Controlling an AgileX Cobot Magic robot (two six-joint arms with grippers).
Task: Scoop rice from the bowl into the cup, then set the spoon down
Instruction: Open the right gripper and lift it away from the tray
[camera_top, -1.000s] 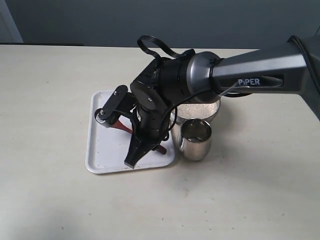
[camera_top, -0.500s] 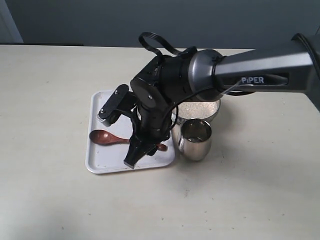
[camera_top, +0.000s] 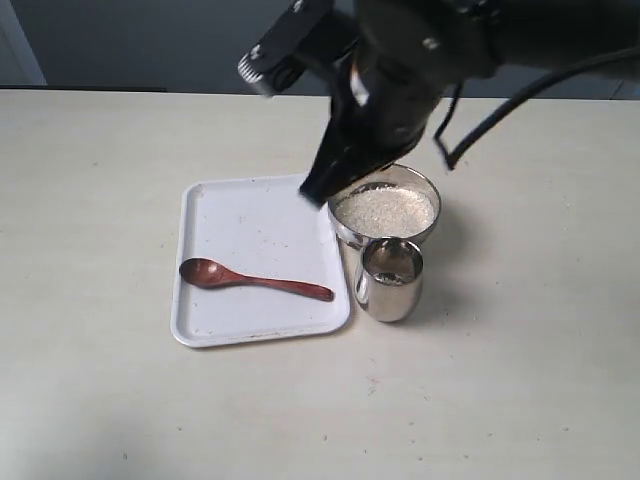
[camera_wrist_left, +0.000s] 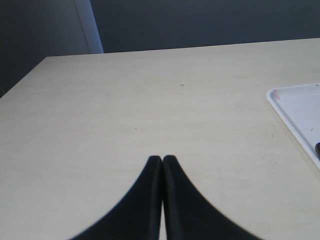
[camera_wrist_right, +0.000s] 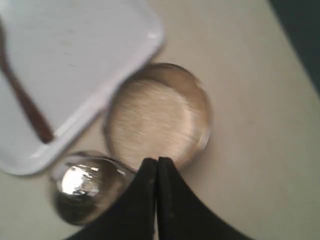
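The right arm (camera_top: 440, 50) hangs dark over the pale table (camera_top: 520, 380), and that is where we judge the risk lies. The right gripper (camera_wrist_right: 157, 167), its fingers pressed together on nothing, hovers above the steel bowl (camera_top: 345, 235) near the rim that faces the cup. A low or hasty sweep from that position could clip the rim and scatter grain across the table. The white tray (camera_top: 260, 215) sits just beside the bowl, so a knock to one would likely jolt the other. The rice (camera_top: 385, 208) lies well below the brim, a fine, pale layer with some margin against a bump. The steel cup (camera_top: 392, 290), narrow and mirror-bright, stands crowded against the front of the bowl and looks to us the easiest thing to topple. We cannot tell how much rice it holds. The wooden spoon (camera_top: 255, 281) lies flat on the tray, clear of both grippers, glossy and dark reddish-brown. Its oval bowl points away from the steelware and its slim handle tapers toward the cup. The task looks to us all but done. The left gripper (camera_wrist_left: 162, 162) waits over bare table short of the tray's corner, its fingers closed and empty.
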